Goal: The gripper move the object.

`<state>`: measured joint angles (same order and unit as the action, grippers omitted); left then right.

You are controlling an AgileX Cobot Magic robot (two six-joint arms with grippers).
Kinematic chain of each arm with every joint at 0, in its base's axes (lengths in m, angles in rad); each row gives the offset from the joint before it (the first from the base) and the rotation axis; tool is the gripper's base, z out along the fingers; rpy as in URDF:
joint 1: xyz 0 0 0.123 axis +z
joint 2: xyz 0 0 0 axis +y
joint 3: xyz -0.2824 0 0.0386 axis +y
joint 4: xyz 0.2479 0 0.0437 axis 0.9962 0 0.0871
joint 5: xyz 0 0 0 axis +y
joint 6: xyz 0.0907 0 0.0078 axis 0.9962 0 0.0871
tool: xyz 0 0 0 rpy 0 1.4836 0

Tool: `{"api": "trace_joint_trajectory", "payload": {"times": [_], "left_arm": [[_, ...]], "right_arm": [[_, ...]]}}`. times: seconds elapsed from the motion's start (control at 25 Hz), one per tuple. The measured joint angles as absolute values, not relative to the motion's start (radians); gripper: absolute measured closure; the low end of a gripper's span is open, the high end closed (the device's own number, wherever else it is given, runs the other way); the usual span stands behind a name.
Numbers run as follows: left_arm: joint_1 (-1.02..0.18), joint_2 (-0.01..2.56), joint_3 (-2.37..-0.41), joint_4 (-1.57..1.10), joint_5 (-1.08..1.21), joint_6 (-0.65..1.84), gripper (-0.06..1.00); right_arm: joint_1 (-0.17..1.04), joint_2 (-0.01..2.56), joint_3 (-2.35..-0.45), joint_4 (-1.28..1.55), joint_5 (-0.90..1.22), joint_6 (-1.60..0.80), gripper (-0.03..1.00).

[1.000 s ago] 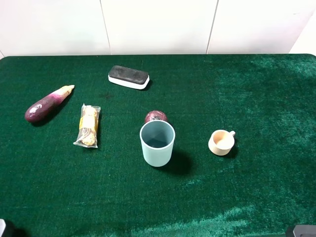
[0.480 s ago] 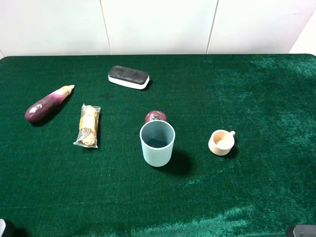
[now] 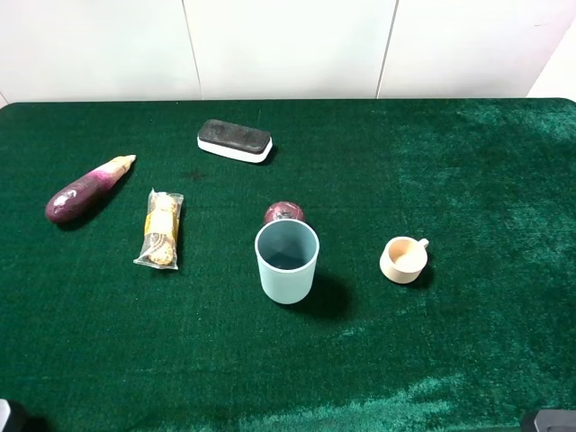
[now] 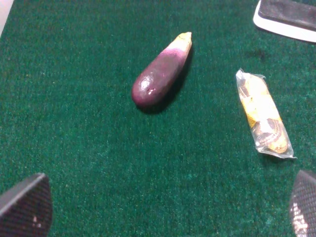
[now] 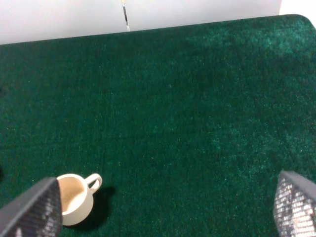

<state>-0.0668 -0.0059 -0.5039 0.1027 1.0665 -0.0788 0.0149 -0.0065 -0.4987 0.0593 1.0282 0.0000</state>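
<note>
The pale blue tumbler stands upright near the middle of the green table, open end up, in the exterior view only. My left gripper is open, its two fingertips at the picture's lower corners, above bare cloth near the eggplant. My right gripper is open too, fingertips wide apart, above the cloth by the small cream cup. Both grippers are far from the tumbler. In the exterior view only slivers of the arms show at the bottom corners.
A purple eggplant and a wrapped snack lie at the left. A black-and-white eraser lies at the back. A dark red ball sits just behind the tumbler. A cream handled cup stands right of it.
</note>
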Motion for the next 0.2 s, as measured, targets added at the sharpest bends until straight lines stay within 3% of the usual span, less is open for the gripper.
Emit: {"api": "trace_joint_trajectory", "payload": {"times": [0.2], "left_arm": [[-0.067,-0.006,-0.504,0.103,1.067,-0.079,-0.03]], "right_arm": [[0.015,-0.006,-0.499,0.059,1.028,0.0,0.32]]}}
